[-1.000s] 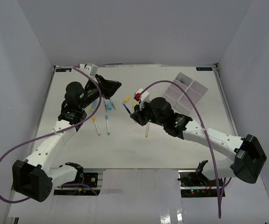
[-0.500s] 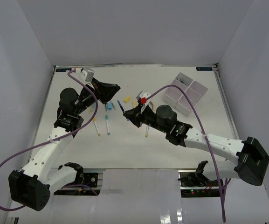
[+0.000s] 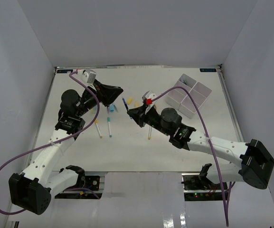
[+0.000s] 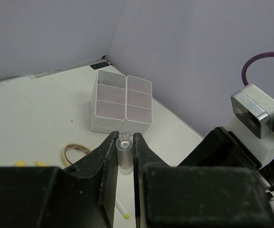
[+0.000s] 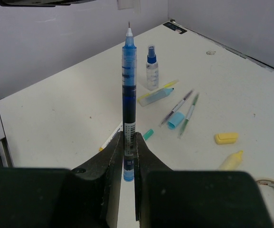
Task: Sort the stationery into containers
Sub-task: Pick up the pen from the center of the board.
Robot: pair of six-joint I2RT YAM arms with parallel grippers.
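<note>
My left gripper (image 4: 124, 137) is shut on a clear pen cap (image 4: 124, 154), held above the table (image 3: 118, 90). My right gripper (image 5: 128, 137) is shut on an uncapped blue pen (image 5: 128, 80), whose tip points at that cap (image 5: 128, 4) and sits just short of it. In the top view the pen (image 3: 125, 104) sticks out of the right gripper (image 3: 131, 111) toward the left one. The white six-compartment tray (image 3: 189, 95) stands at the far right and also shows in the left wrist view (image 4: 122, 102). A roll of tan tape lies near it.
On the table lie a small blue-capped bottle (image 5: 151, 69), a highlighter (image 5: 156, 95), two thin pens (image 5: 177, 107), a blue cap (image 5: 175, 119), a yellow block, an uncapped yellow highlighter and a yellow-tipped pen (image 5: 110, 137). More pens (image 3: 108, 126) lie at left centre. Walls enclose the table.
The right gripper has moved left and up with the blue pen, toward the left gripper. The left arm has shifted slightly with the cap. Both stay shut.
</note>
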